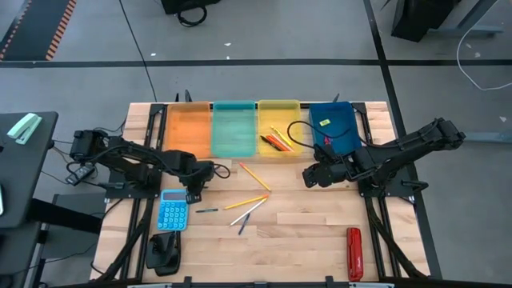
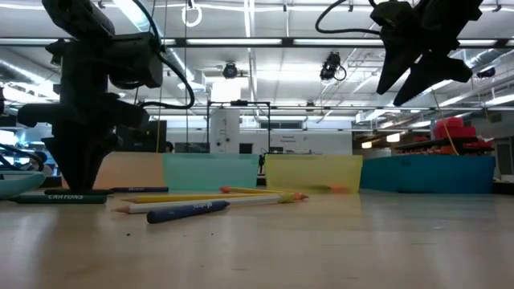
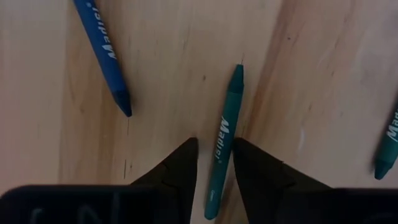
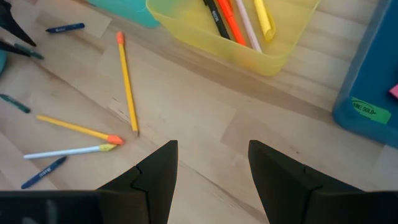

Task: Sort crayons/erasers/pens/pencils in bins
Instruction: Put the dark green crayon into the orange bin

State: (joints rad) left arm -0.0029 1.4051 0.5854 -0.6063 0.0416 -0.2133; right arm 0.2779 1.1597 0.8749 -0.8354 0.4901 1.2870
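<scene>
Crayons lie loose on the counter (image 1: 320, 240). I see the left hand (image 3: 212, 163) down at the counter surface beside the calculator (image 1: 172, 211), its fingers narrowed around a teal crayon (image 3: 225, 137) that lies flat between them; I cannot tell whether the fingertips touch it. A blue crayon (image 3: 102, 53) lies near it, and the end of another teal crayon (image 3: 388, 146) shows at the frame edge.

The right hand (image 4: 212, 165) hangs above the counter in front of the blue bin (image 1: 336, 128), fingers wide and holding nothing.

Four bins stand in a row at the far edge: orange bin (image 1: 188, 132), teal bin (image 1: 234, 130), yellow bin (image 1: 278, 120), then the blue bin. The yellow bin holds several sticks, among them a pen (image 4: 217, 14). The blue bin holds a small yellow-green item (image 1: 324, 122).

Mid-counter, between the hands, I see one yellow pencil (image 4: 127, 84) lying apart, a second yellow pencil (image 4: 78, 129) and a white pencil (image 4: 68, 151) with ends close together, and a dark blue crayon (image 4: 42, 172) beside them. A red tool (image 1: 354, 253) lies at the near right edge.
</scene>
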